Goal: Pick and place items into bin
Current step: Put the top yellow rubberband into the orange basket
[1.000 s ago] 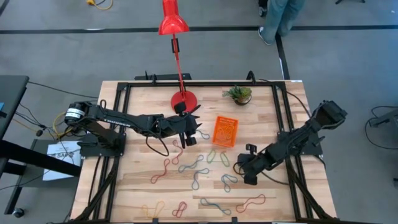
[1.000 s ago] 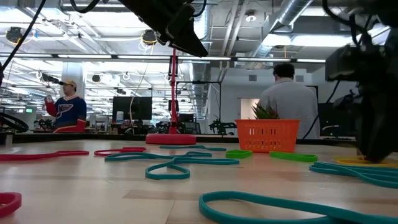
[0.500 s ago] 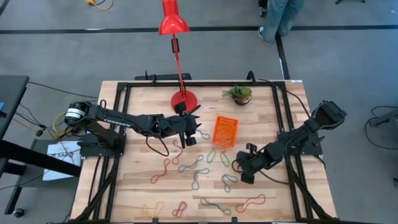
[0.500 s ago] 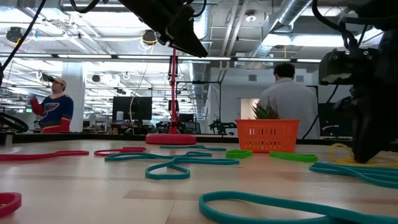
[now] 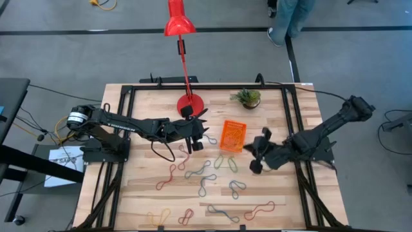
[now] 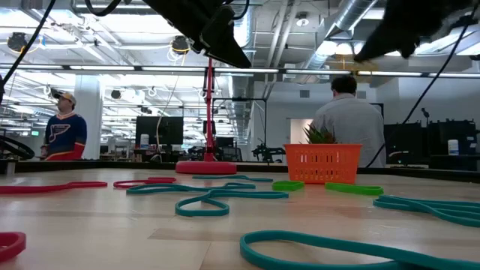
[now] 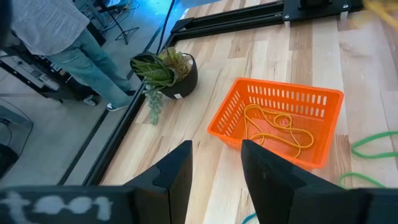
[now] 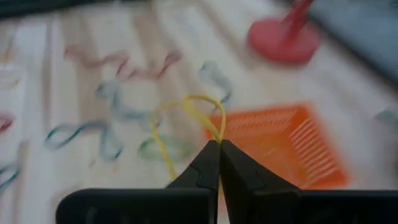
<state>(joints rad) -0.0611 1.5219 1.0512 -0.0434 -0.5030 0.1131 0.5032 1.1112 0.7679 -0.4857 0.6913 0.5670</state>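
Note:
The orange bin [image 5: 233, 136] stands right of the table's middle, with yellow-orange bands [image 7: 273, 127] lying inside it. Several coloured bands [image 5: 201, 171] lie flat on the wood on its near side, among them teal ones [image 6: 210, 196] close to the low camera. My right gripper [image 5: 257, 156] hangs above the table just right of the bin's near corner, shut on a yellow band [image 8: 186, 115]. My left gripper [image 5: 196, 139] hovers left of the bin, open, with nothing in it; the bin [image 7: 280, 121] lies ahead of its fingers. My right gripper pinches the yellow band between its two fingertips at one spot on the loop [image 8: 214, 134]. The band is lifted clear of the table. It stands out past the fingertips as a slack open loop, with one strand [image 8: 163, 155] trailing away beside them.
The red lamp's base [image 5: 190, 103] and a small potted plant [image 5: 247, 97] stand by the far edge, behind the bin. A black frame [image 5: 193, 87] runs round the tabletop. People stand in the room beyond the table [image 6: 349, 112].
My right gripper has risen from the table's near right part, moving up and toward the far edge until it is beside the bin. It has carried the yellow band up off the wood. In the low view it has climbed to near the top of the picture.

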